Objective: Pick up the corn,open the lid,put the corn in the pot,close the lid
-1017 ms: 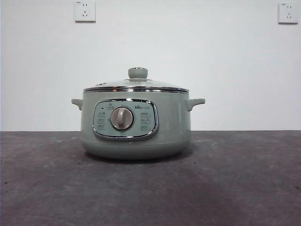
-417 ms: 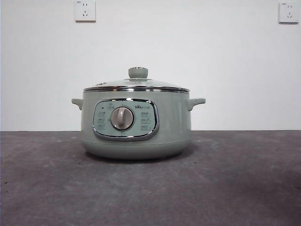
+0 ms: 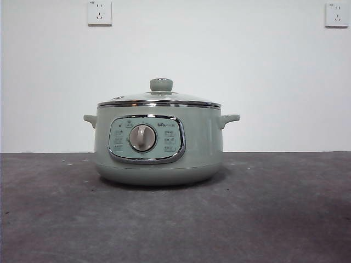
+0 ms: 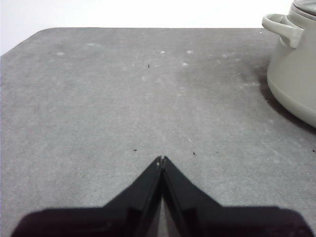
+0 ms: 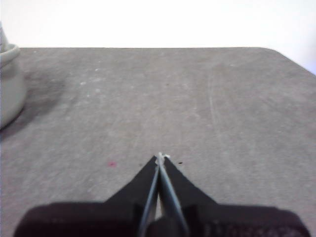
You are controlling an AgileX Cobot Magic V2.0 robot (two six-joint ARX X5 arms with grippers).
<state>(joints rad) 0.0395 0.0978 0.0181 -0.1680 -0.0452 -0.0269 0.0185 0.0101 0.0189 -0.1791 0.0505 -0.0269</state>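
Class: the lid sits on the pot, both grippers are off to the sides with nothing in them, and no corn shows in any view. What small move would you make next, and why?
Probably none toward the pot: the lid sits closed on it, and the left gripper and right gripper are shut, empty, over bare table. With no corn visible, I would hold and check whether it is already inside.

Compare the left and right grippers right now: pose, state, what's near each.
The left gripper sees the pot with a side handle clearly in its wrist view; the right gripper sees only a sliver of the pot at its frame edge. The right gripper's tips carry a pale fleck; the left's look plain black. Both are shut, empty, low over the grey table.
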